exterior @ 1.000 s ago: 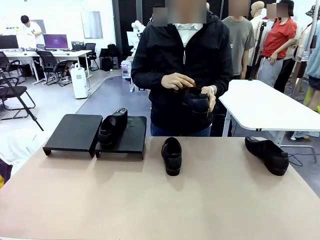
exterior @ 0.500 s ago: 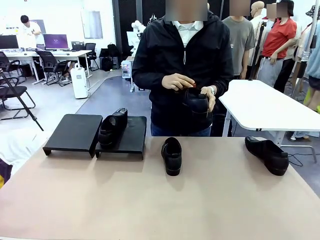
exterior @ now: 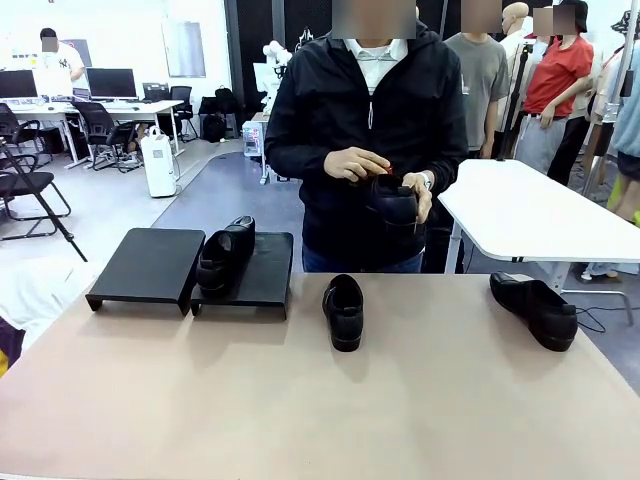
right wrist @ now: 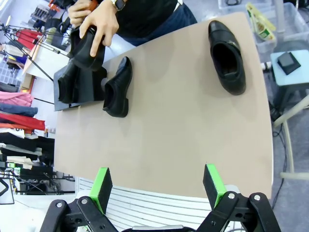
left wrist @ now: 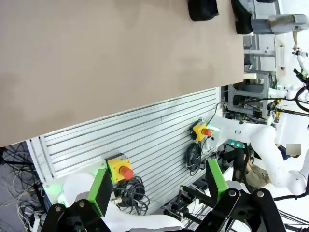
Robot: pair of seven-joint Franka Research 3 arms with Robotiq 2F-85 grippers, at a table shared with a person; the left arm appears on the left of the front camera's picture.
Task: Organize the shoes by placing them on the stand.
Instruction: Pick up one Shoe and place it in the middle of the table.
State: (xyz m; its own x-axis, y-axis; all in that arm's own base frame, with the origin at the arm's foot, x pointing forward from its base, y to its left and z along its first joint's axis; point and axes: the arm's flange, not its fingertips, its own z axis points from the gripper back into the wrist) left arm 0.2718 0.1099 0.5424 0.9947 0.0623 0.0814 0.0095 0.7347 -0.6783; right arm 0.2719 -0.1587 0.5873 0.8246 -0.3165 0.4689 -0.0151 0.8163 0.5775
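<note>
**Stand** (exterior: 150,262): two black platforms stand side by side at the far left of the table (exterior: 300,410).

**Shoes**
- The first shoe (exterior: 225,255) lies on the right-hand platform, along its left edge, toe away from the robot.
- The second shoe (exterior: 343,312) rests on the table near the middle. It is just right of the stand and not touching it.
- The third shoe (exterior: 535,310) lies near the table's right edge, well apart from the others.
- The fourth shoe (exterior: 395,205) is held off the table in front of the person's chest. One hand (exterior: 418,195) grasps its side, and the other hand (exterior: 355,163) has its fingers curled at the opening.

**Grippers**
- Left gripper (left wrist: 159,186): the jaws are spread wide with nothing between them. It is above the robot-side table edge and two yellow button boxes (left wrist: 120,168).
- Right gripper (right wrist: 158,184): the jaws are likewise spread and empty, high over the near edge.

**Markings**: any print on the shoes or boxes is too small to read.
</note>
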